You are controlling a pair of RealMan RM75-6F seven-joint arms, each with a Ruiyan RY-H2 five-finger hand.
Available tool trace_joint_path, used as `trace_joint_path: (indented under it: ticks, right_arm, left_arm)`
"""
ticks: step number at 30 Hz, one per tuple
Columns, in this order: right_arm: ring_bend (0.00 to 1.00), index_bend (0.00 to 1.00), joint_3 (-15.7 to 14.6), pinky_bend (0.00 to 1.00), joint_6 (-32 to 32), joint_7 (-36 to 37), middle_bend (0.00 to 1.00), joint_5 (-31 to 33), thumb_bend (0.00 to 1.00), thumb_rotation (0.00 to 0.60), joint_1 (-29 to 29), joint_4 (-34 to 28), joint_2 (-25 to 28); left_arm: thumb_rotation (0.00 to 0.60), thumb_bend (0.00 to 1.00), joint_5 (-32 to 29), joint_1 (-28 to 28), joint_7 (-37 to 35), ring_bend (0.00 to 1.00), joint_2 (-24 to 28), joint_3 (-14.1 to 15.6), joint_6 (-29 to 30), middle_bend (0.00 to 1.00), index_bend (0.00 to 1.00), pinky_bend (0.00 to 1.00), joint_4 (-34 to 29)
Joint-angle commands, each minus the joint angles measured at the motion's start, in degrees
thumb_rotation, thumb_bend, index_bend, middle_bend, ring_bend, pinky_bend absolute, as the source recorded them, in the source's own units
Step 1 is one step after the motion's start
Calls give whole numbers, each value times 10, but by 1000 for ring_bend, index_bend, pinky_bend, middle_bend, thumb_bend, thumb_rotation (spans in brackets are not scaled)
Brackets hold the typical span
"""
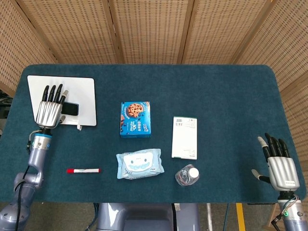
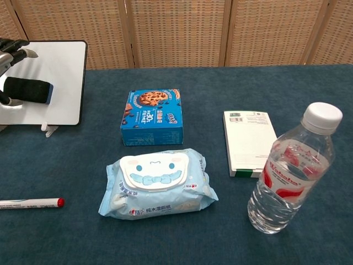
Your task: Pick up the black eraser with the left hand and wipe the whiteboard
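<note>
The blue cookie box (image 2: 151,116) shows a large "30" on its lid among small print too fine to read. The wipes pack (image 2: 158,184) has a cartoon face on its flap and a line of Chinese characters along its near edge that cannot be made out. The water bottle (image 2: 291,168) wears a red and white label with illegible print. The white box (image 2: 249,142) carries a barcode sticker at its far end and a green stripe at its near end.

The whiteboard (image 1: 81,98) lies at the far left corner of the worktop (image 1: 226,101), its left edge close to the worktop's left edge. A red-capped marker (image 1: 83,170) lies near the front left, well apart from the board. The far edge of the worktop to the right of the board is bare cloth, as is the whole right side beyond the white box.

The black eraser (image 2: 28,90) lies on the whiteboard near the middle of its lower part, with a blue layer showing at its right end. The left hand (image 1: 50,107) rests over the board with its fingers (image 1: 54,91) straightened and pointing away, spread above the eraser's left end; the thumb sits beside the eraser, and no grip on it shows. The right hand (image 1: 279,165) hovers at the near right corner, fingers spread and holding nothing.
</note>
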Motion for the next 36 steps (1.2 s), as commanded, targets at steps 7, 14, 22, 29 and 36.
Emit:
trace_joint_path:
  ticks: [7, 14, 22, 29, 36]
  right_arm:
    - [0, 30, -1, 0, 6, 5, 0, -7, 182, 600, -2, -5, 3]
    - [0, 30, -2, 0, 4, 9, 0, -4, 182, 600, -4, -8, 10]
    - [0, 30, -2, 0, -5, 22, 0, -2, 156, 600, -1, -4, 22]
    - [0, 30, -1, 0, -6, 21, 0, 1, 156, 600, -1, -1, 22]
    - [0, 30, 1, 0, -11, 21, 0, 7, 156, 600, 1, -1, 22]
  left_arm:
    - [600, 127, 35, 55, -107, 0, 50, 27, 145, 0, 0, 0, -65]
    - [600, 119, 56, 107, -112, 0, 183, 45, 223, 0, 0, 0, -323]
    - [600, 101, 23, 181, 111, 0, 356, 81, 209, 0, 0, 0, -733]
    - [600, 104, 18, 214, 154, 0, 375, 101, 206, 0, 0, 0, -792]
    - [600, 111, 14, 230, 175, 0, 372, 98, 198, 0, 0, 0, -784]
